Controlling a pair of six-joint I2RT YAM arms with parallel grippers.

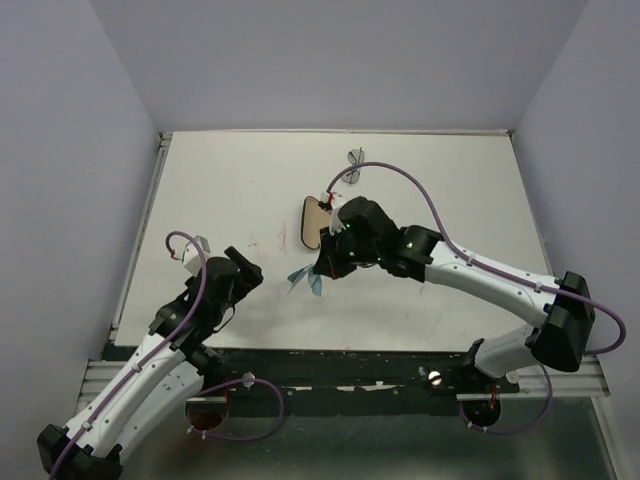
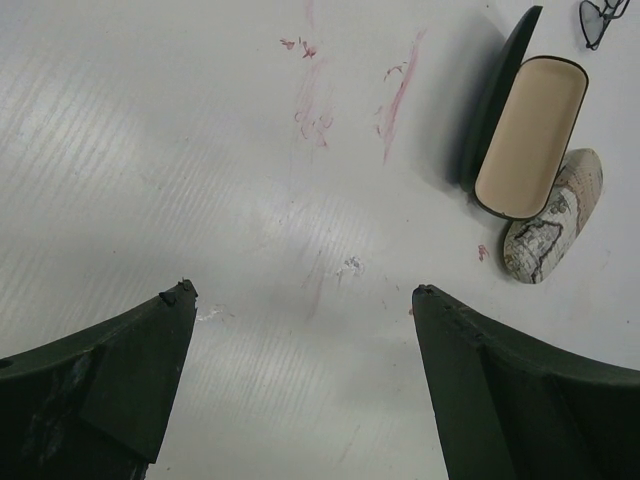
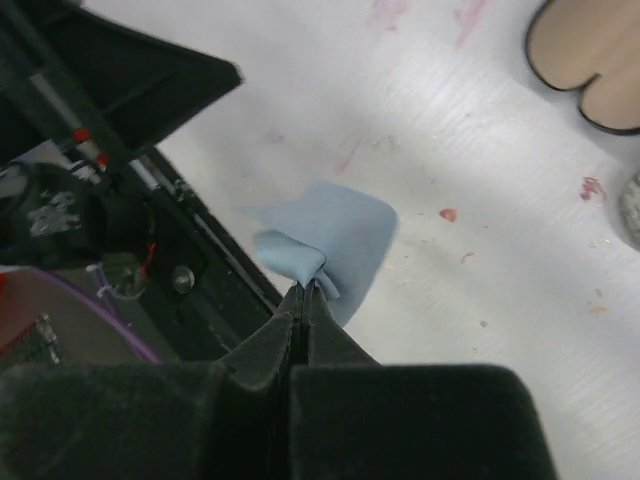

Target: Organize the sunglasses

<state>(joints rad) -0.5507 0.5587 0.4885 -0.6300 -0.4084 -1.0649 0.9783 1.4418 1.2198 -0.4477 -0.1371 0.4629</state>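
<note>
One pair of sunglasses (image 1: pixel 355 160), thin dark frame with grey lenses, lies on the table at the back, beyond both arms; the left wrist view catches it at the top right corner (image 2: pixel 603 18). My right gripper (image 1: pixel 318 270) (image 3: pixel 305 287) is shut on a pinched fold of a light blue cloth (image 3: pixel 335 235) (image 1: pixel 305 281), held well above the table. Well left of the cloth, my left gripper (image 1: pixel 245 268) (image 2: pixel 305 291) hangs wide open over bare table with nothing between its fingers.
An open black hard case (image 2: pixel 525 135) (image 1: pixel 313 220) with tan lining lies beside the right wrist. A pale patterned soft pouch (image 2: pixel 553 215) lies against the case. Red smudges mark the table surface. The table's front edge and the arm bases (image 3: pixel 120 230) are nearer to me than the cloth.
</note>
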